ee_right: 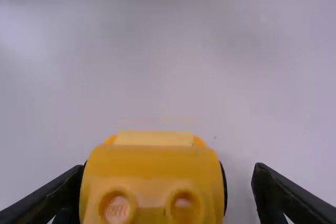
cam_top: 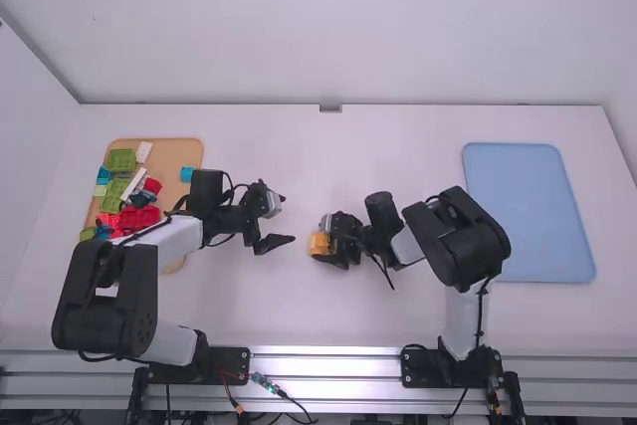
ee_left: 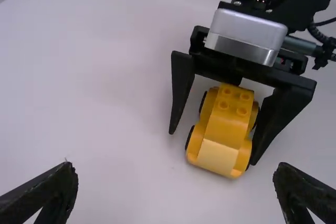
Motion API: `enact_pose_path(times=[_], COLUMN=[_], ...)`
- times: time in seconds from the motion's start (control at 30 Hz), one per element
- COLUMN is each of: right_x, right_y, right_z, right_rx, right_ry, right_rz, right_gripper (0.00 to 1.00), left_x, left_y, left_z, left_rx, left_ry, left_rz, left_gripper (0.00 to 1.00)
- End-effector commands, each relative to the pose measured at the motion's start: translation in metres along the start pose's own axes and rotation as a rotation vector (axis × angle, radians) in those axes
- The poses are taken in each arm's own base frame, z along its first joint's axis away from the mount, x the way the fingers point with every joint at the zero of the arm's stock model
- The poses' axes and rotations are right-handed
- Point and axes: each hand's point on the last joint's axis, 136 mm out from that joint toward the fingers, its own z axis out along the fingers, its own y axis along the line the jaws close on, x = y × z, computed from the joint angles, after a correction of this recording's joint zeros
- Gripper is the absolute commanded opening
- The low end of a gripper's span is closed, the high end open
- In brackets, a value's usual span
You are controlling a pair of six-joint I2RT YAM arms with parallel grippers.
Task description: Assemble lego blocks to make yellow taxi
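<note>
Black right gripper point(ee_left: 212, 146) straddled the studded yellow plastic car point(ee_left: 226, 124), fingers parted
To the left, black left gripper point(ee_left: 175, 169) gaped; off-centre squeezing might have skewed the car

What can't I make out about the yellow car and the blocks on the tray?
- Left wrist view: the yellow car's underside, facing the table.
- Right wrist view: its near end, cut off by the bottom edge.
- High view: part of the car, behind the right gripper; part of the tray, behind the left arm.

Black cables point(cam_top: 482, 316) run along white links point(cam_top: 177, 241) and bulky black joints point(cam_top: 105, 296)
</note>
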Motion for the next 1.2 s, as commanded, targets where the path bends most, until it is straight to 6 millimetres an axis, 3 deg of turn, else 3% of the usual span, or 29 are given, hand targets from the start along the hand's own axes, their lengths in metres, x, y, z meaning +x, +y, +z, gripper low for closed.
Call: enact_pose_path(times=[0.0, 0.2, 0.23, 0.33, 0.5, 0.67, 0.77, 0.87, 0.9, 1.03, 1.07, 1.17], right_x=[0.013, 0.014, 0.014, 0.013, 0.011, 0.002, -0.002, 0.002, 0.002, 0.009, 0.011, 0.031], right_y=[0.005, 0.006, 0.006, 0.004, 0.001, -0.013, -0.030, -0.061, -0.064, -0.102, -0.104, -0.127], right_z=[0.000, 0.000, 0.000, 0.000, 0.000, -0.018, -0.039, -0.079, -0.083, -0.147, -0.153, -0.212], right_rx=[0.009, 0.004, 0.003, 0.005, 0.012, 0.072, 0.155, 0.348, 0.370, 0.620, 0.640, 0.816], right_ry=[0.034, 0.041, 0.041, 0.040, 0.034, 0.014, 0.014, 0.061, 0.065, 0.098, 0.103, 0.148], right_rz=[0.053, 0.061, 0.061, 0.060, 0.054, 0.068, 0.062, 0.066, 0.068, 0.132, 0.140, 0.209], right_gripper=[0.82, 0.71, 0.62, 0.54, 0.48, 0.43, 0.43, 0.43, 0.42, 0.38, 0.38, 0.35], left_x=[-0.013, -0.013, -0.013, -0.012, -0.012, -0.011, -0.009, -0.005, -0.005, -0.004, -0.004, -0.006], left_y=[-0.002, -0.001, -0.001, -0.001, -0.001, -0.001, -0.004, -0.005, -0.005, -0.004, -0.004, 0.000], left_z=[-0.002, -0.002, -0.002, -0.002, -0.002, -0.002, -0.001, 0.001, 0.001, 0.001, 0.001, 0.001], left_rx=[0.017, 0.016, 0.016, 0.016, 0.016, 0.014, 0.014, 0.000, -0.002, -0.022, -0.023, -0.046], left_ry=[-0.040, -0.040, -0.040, -0.040, -0.040, -0.034, -0.039, -0.050, -0.051, -0.066, -0.067, -0.084], left_rz=[0.041, 0.041, 0.041, 0.040, 0.040, 0.037, 0.046, 0.073, 0.077, 0.070, 0.068, 0.065], left_gripper=[0.99, 0.99, 0.99, 0.99, 0.99, 0.99, 0.99, 0.99, 0.99, 0.99, 0.99, 0.99])
